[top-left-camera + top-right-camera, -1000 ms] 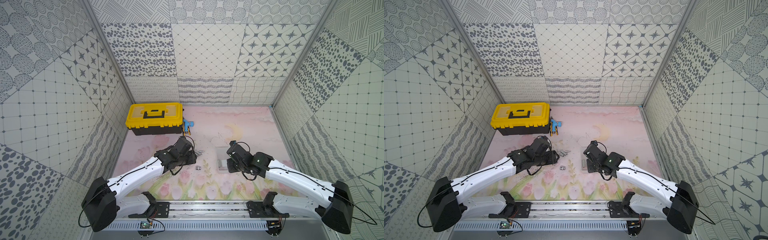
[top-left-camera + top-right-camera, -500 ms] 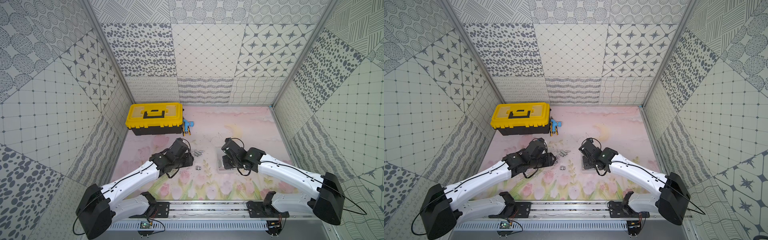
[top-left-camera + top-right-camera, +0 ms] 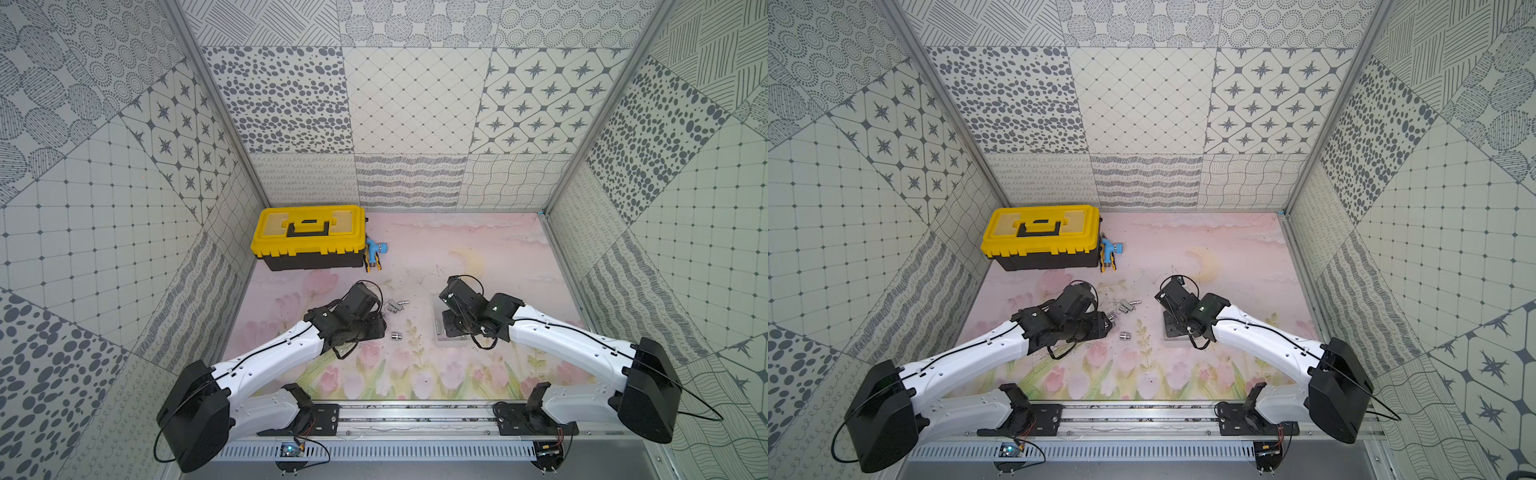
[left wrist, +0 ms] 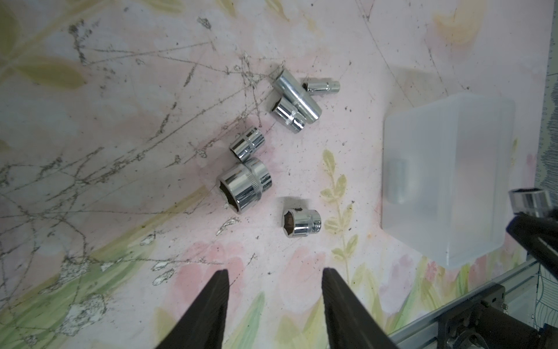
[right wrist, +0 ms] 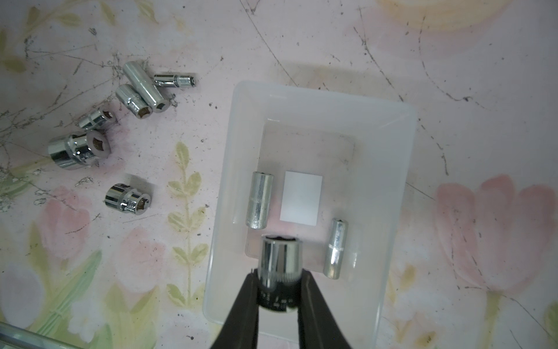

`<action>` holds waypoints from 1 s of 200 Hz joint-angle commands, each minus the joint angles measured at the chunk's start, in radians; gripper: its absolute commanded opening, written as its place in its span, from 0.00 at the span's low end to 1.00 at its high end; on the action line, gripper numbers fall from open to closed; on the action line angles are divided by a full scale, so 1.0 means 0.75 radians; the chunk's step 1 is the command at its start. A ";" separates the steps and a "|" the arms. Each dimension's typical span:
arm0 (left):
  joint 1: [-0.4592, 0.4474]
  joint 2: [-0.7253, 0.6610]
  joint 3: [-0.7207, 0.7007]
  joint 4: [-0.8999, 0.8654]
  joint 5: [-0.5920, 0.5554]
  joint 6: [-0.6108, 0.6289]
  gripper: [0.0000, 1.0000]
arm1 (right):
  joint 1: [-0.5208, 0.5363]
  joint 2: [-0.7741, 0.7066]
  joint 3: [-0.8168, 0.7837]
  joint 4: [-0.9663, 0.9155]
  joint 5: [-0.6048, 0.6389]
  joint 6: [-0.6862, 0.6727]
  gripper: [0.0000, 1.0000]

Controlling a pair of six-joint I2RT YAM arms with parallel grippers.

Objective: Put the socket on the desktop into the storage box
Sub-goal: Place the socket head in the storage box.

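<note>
A large toolbox [image 3: 309, 239] with a yellow lid and black body stands closed, shown in both top views [image 3: 1040, 235]. Its black handle [image 3: 309, 227] lies flat in the middle of the lid. A small blue tool [image 3: 375, 254] with orange-yellow parts lies just beside one end of the toolbox; whether they touch cannot be told. Grey-patterned wall panels [image 3: 415, 104] rise close behind the toolbox and past its other end. An aluminium rail [image 3: 415, 415] runs along the edge opposite the toolbox, well apart from it.

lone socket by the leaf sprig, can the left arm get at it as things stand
Probably yes: the lone socket lies apart from the other sockets, just ahead of the open left gripper, nothing between them.
</note>
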 commanded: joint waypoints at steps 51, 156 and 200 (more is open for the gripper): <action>0.007 0.034 0.005 0.056 0.024 -0.009 0.55 | -0.015 -0.010 0.015 0.041 0.030 -0.006 0.00; 0.028 -0.023 0.003 0.041 0.004 -0.064 0.57 | 0.130 -0.037 0.108 0.023 0.089 -0.031 0.58; 0.073 -0.092 -0.015 0.019 0.004 -0.107 0.56 | 0.333 0.040 0.135 0.209 0.021 -0.106 0.65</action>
